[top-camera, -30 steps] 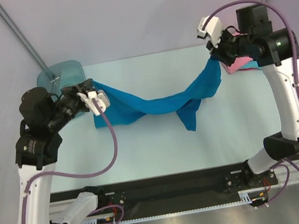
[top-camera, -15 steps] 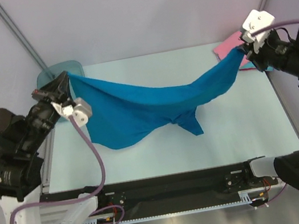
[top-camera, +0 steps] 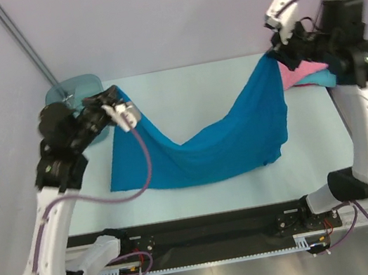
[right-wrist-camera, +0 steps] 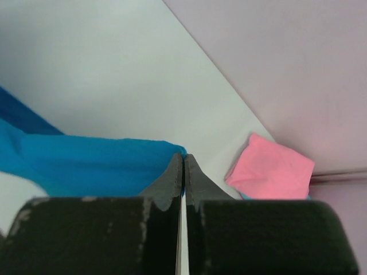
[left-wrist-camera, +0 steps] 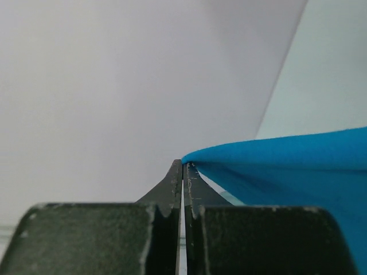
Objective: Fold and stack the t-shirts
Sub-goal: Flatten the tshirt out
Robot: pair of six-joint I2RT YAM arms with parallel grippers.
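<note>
Left hand [top-camera: 111, 97] is pinched tight on one top corner of the deep blue cloth t-shirt [top-camera: 206, 141], and right hand [top-camera: 275, 50] is clamped on the other corner! The shirt's long axis runs left to right above the pale surface [top-camera: 182, 84], sagging mid-span, with its lower edge draped on the surface toward the arms' bases. At far right, a folded pink cloth t-shirt [top-camera: 304, 72] lies on a turquoise one [top-camera: 324, 81]. The translucent teal plastic bin [top-camera: 72, 88] sits far left (contents can't be made out).
</note>
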